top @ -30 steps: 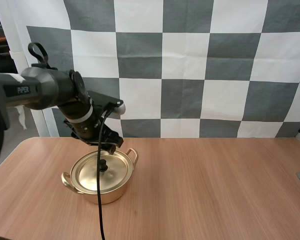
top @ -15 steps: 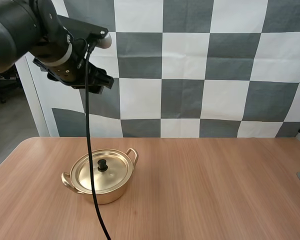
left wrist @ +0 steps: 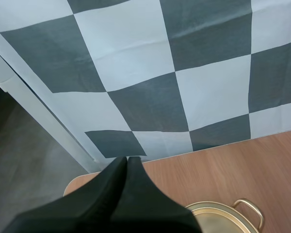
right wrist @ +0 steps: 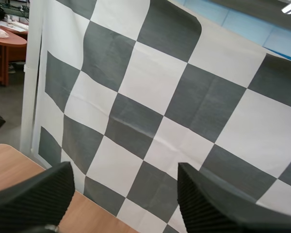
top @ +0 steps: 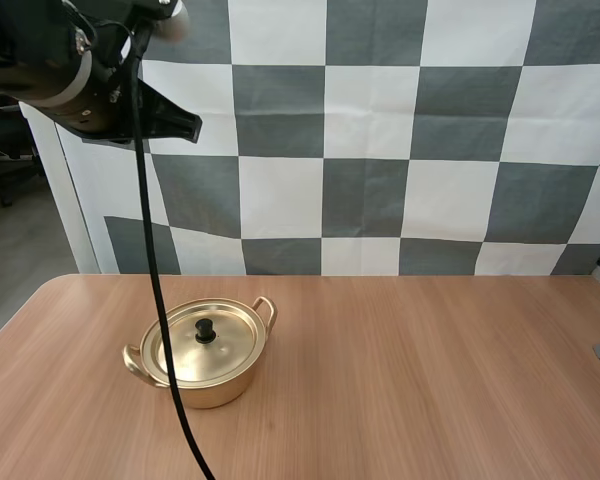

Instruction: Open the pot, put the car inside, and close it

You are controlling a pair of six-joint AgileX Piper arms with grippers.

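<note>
Plainly, the gold pot (top: 202, 375) sat on the wooden counter (top: 430, 370), toward its 8 o'clock side in the high view. The lid (top: 185, 350) was seated on it, with the black knob (top: 206, 330) at the lid's centre. One loop handle (top: 267, 308) stuck out at about 1 o'clock on the pot and the other handle (top: 133, 357) at about 8 o'clock.

The left arm (top: 50, 60) hung high above the counter, up toward 11 o'clock from the pot and well apart from it. The left jaws were closed on nothing. In the left wrist view the two black fingers (left wrist: 111, 194) lay together as one dark wedge, and part of the pot's rim and one handle showed on the counter just beyond the wedge.

The right jaws stood open, gripping nothing. In the right wrist view the two fingers (right wrist: 34, 194) stood apart with their ribbed inner faces turned to each other, and a strip of the counter showed beside one of them.
</note>
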